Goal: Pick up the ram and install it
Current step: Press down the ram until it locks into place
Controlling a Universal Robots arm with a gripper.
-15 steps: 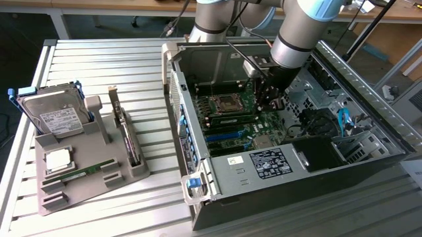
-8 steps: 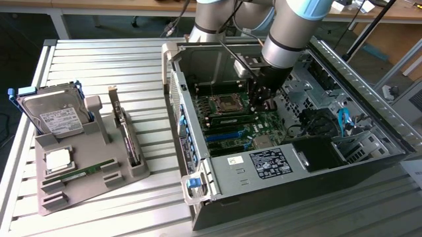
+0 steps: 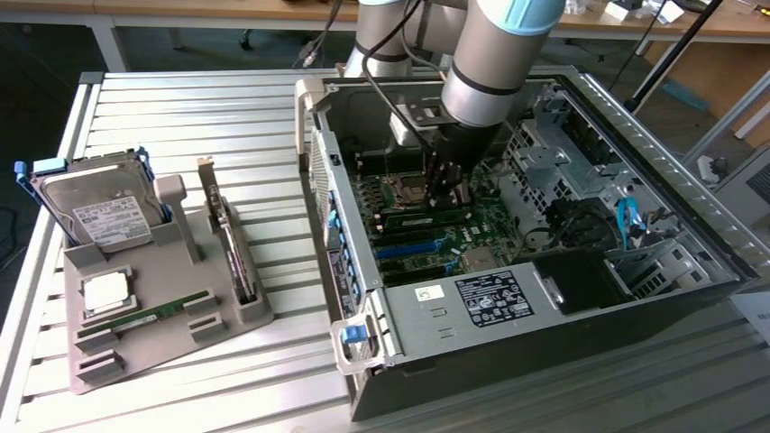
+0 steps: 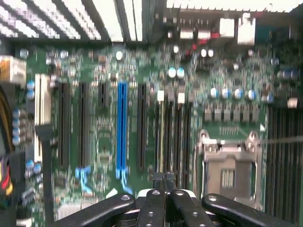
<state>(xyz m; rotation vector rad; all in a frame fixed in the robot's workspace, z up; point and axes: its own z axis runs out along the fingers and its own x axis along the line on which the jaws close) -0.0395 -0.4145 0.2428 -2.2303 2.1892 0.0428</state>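
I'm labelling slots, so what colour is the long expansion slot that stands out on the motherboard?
Blue. The long expansion slot shows best in the wrist view, standing among black slots on the green motherboard.

The ram point(image 3: 424, 219) — a narrow green stick — sits flat in a motherboard slot inside the open computer case.

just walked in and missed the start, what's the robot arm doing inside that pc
The robot arm's gripper is lowered into the open grey computer case, just above the green motherboard by the memory slots, where a long narrow green ram stick lies. Another green ram stick sits in the grey parts holder on the slatted table.
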